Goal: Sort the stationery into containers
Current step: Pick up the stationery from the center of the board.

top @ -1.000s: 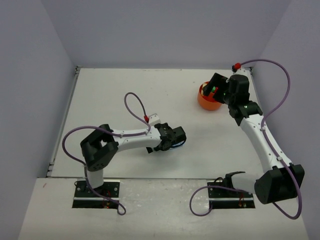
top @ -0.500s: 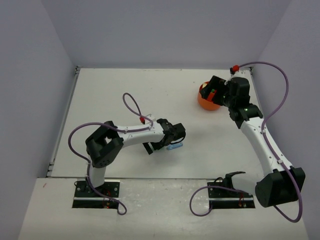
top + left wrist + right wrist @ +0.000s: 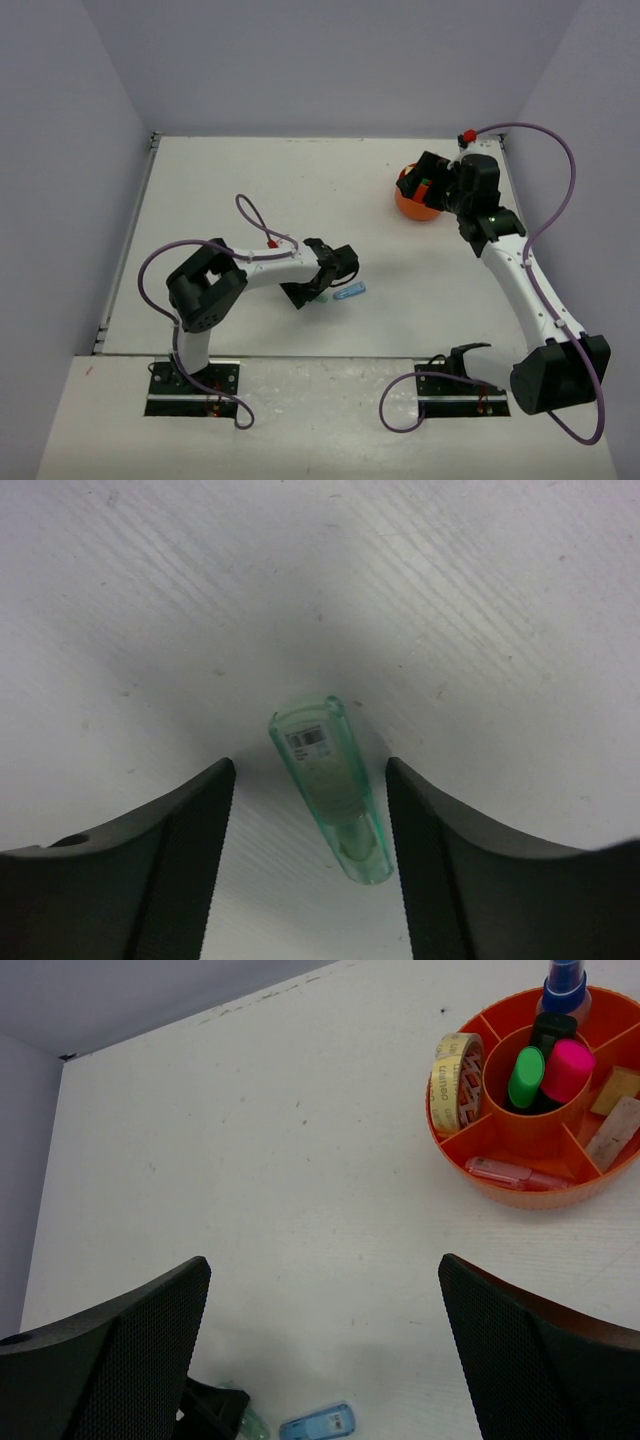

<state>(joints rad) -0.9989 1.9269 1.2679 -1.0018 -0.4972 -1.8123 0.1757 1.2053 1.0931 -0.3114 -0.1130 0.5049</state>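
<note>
Left tool (image 3: 307,772), spread, is straddling the green clip (image 3: 328,785), ready to pinch; right tool (image 3: 323,1265), spread and empty, is hovering near the tub (image 3: 478,1173).

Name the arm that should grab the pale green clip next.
Left. The left tool, open, straddles the green clip; the right tool hovers far off by the orange tub.

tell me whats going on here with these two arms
The left claw is open low over the table, set either side of a pale green clip but not gripping it. A blue clip lies loose nearby. The right claw hangs open and empty by the orange tub, which already holds a tape ring, a green highlighter and a pink highlighter.
</note>
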